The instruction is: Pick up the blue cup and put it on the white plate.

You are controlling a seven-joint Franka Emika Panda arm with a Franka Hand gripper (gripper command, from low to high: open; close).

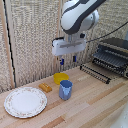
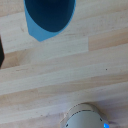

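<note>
The small blue plastic cup (image 1: 65, 90), slightly tapered and open at the top, stands upright on the pale wooden plank table (image 1: 95, 105), near the middle of the exterior view; nothing touches it; in the wrist view its dark blue mouth and lighter blue wall (image 2: 49, 17) show against the light boards (image 2: 65, 65). Well above the cup hangs the white boxy gripper (image 1: 68, 60) with its two short dark-blue fingers (image 1: 62, 62) pointing down; the fingers stand apart with clear air between them, so the jaws are spread and hold nothing; they touch neither the cup nor the table. The gripper sits under the bulky white arm (image 1: 77, 17), which comes in from the top of the exterior view.

Just behind the cup lies a round yellow bowl (image 1: 61, 77); towards the exterior view's left of that bowl rests a small orange-brown block (image 1: 45, 87), apart from both. Farther towards the exterior view's left, well apart from the cup, lies the large round off-white plate with a faint patterned rim (image 1: 10, 107), flat on the table. On the exterior view's right stands a dark metal wire rack (image 1: 111, 60); a pale woven screen (image 1: 30, 35) closes the back of the scene.
</note>
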